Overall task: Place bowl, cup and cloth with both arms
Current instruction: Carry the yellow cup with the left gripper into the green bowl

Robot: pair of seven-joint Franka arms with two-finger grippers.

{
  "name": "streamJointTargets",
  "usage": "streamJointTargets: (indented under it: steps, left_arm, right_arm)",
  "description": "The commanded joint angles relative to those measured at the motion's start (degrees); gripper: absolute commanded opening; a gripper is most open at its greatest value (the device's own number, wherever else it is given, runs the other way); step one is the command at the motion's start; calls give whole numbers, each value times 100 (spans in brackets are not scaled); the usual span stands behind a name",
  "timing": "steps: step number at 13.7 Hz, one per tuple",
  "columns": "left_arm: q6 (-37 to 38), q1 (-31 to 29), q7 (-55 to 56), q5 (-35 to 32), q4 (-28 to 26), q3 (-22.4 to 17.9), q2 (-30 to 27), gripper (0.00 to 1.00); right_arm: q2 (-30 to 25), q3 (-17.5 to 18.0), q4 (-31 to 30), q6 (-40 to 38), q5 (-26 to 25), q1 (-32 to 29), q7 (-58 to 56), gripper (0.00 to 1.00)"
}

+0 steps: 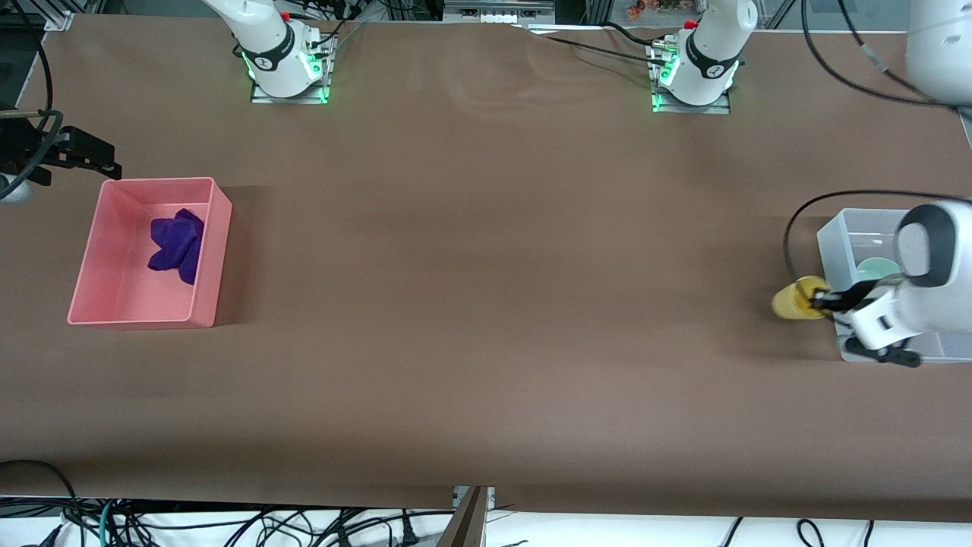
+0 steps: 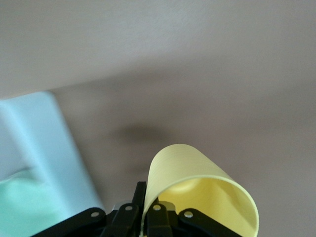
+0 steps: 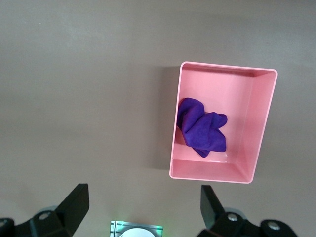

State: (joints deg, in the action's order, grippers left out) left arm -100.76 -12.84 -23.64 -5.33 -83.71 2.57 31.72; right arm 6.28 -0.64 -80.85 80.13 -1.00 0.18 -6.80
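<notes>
My left gripper is shut on the rim of the yellow cup, one finger inside and one outside. It holds the cup tilted on its side, over the table beside the clear bin. In the left wrist view the cup sits at the gripper. The mint-green bowl lies in the clear bin and also shows in the left wrist view. The purple cloth lies bunched in the pink bin. My right gripper is open and empty, high beside the pink bin.
The right wrist view shows the open gripper above the pink bin with the cloth in it. The clear bin's wall is close beside the held cup. Cables hang along the table's front edge.
</notes>
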Motion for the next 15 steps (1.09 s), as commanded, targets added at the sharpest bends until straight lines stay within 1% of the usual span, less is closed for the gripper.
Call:
streamJointTargets:
  steps: [1, 2, 3, 5, 6, 7, 9, 12, 13, 14, 15]
  left_arm:
    - [399, -349, -1218, -590, 381, -116, -43, 0]
    - [347, -585, -1588, -731, 381, -116, -35, 0]
    - [111, -840, -1800, -829, 355, -116, -17, 0]
    - [-669, -1271, -2318, -803, -38, -99, 88, 0]
    - [-1117, -1395, -2565, -760, -154, -99, 193, 0]
    - [-1400, -1518, -2715, -742, -224, -90, 298, 0]
    - [-1622, -1695, -2778, -594, -251, -46, 527, 0]
    - [-1649, -1747, -2778, -356, -260, -46, 747, 0]
    - [-1631, -1739, -2778, -355, -260, -46, 748, 48]
    - [-1597, -1730, -2752, -355, -243, -46, 730, 93]
    - [-1553, -1704, -2752, -355, -208, -46, 669, 100]
  right_arm:
    - [-22, 12, 43, -15, -49, -27, -23, 100]
    - [-13, 11, 43, -15, -49, -27, -32, 100]
    - [-13, 20, 43, 11, -49, -27, -23, 100]
    - [-13, 20, 52, 55, -40, -27, -32, 100]
    - [-13, 29, 52, 64, -40, -27, -32, 100]
    - [-13, 46, 52, 64, -40, -9, -23, 100]
    - [-13, 55, 52, 72, -40, 8, -23, 100]
    - [-13, 64, 52, 108, -40, 17, -15, 100]
    - [-13, 55, 60, 116, -40, 9, -23, 100]
    - [-13, 47, 60, 143, -40, 8, -23, 100]
    - [-13, 38, 60, 160, -58, 8, 3, 100]
